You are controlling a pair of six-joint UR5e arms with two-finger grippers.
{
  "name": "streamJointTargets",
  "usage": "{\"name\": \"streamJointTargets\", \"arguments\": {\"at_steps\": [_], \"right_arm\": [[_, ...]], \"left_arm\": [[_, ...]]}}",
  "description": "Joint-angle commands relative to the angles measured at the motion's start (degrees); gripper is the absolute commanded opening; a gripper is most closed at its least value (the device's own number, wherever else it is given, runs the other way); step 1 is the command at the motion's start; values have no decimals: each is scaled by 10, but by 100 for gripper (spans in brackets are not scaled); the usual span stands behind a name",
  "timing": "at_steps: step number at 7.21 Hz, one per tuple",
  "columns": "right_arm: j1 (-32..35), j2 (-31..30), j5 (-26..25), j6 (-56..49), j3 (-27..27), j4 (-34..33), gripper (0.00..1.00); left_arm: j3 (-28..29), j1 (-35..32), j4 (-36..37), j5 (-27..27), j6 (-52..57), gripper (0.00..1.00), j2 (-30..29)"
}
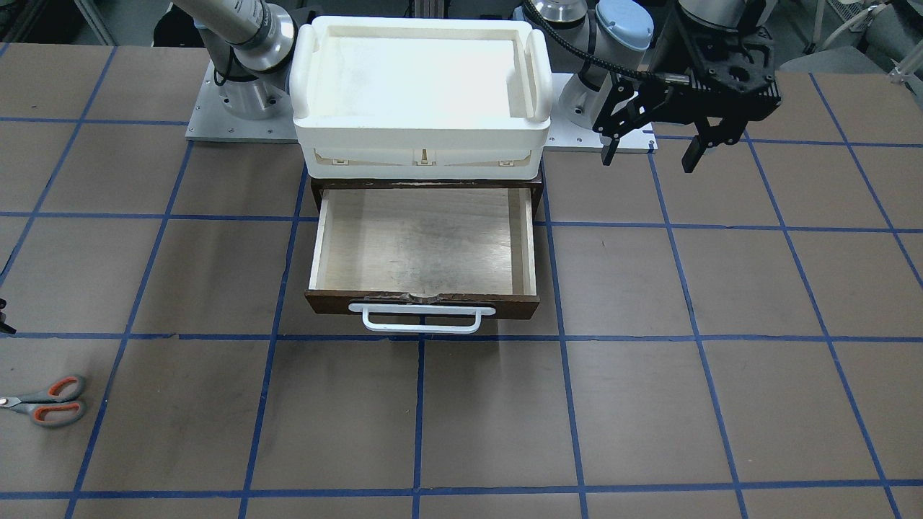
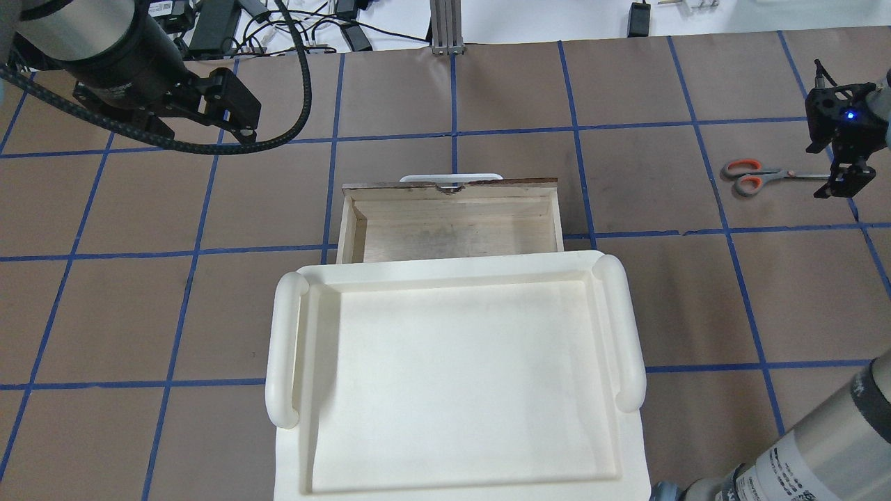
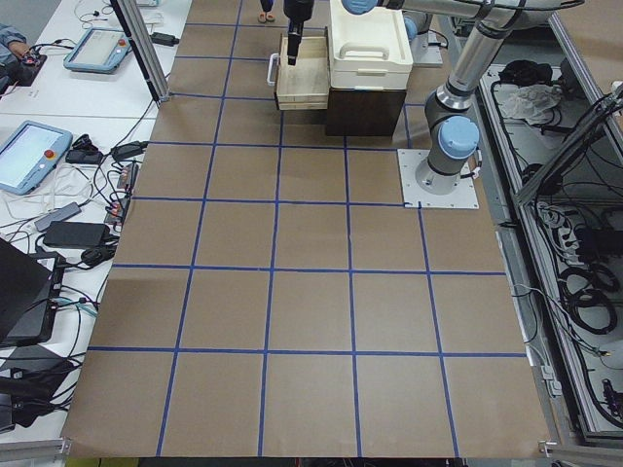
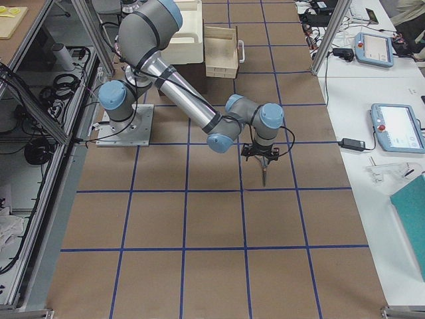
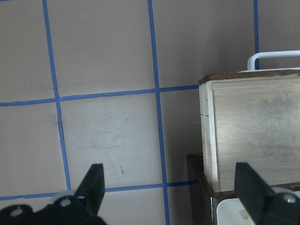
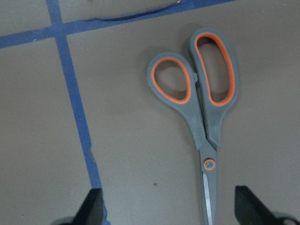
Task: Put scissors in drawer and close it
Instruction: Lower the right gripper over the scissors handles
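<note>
Nearest, right gripper (image 6: pixel 169 205): jaws spread wide and holding nothing; it hangs low over the scissors (image 6: pixel 205 119), one finger on each side of the blades just past the pivot, so I judge it is lined up to come down and pinch there
Scissors place: flat on the table (image 1: pixel 649 404), well apart from the drawer (image 1: pixel 425 249), out on the robot's right side; blades together, handles pointing toward the middle of the table
Scissors build: smooth grey plastic handles with orange-red lining inside two loops, one small and round, one long and oval; thin silvery metal blades joined by a small brass-coloured rivet (image 6: pixel 209 164); the whole thing is low and flat, so a grip has little height to take
Other arm, left gripper (image 5: pixel 171 187): also spread and empty; it hovers beside the drawer on the robot's left, probably kept free for the push that closes it
Drawer state: pulled far out and empty, which leaves its floor open for a drop from above
Drawer build: shallow box, pale plywood floor with grey rubbed marks, thin light walls, dark brown front chipped at the top edge, rounded white bar handle (image 1: pixel 422 321)
On top, white tray (image 1: pixel 422 27): matte plastic with thick rounded side rims; it sits on the dark cabinet (image 3: pixel 370 115) and in the overhead view covers the drawer's rear
Table cover: dull brown sheet, divided in squares by blue tape lines (image 1: pixel 418 411)
</note>
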Motion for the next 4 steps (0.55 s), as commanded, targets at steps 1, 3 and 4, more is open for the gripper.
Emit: {"name": "streamJointTargets", "arguments": {"at_steps": [1,3,4], "right_arm": [[0,29,1,-28,-2,-29,100],[0,37,1,-46,-3,-35,95],[0,50,5,-49,-18,-48,93]], "left_arm": [[0,0,0,0,0,100,0],[0,0,-1,0,0,100,0],[0,0,-1,0,0,100,0]]}}
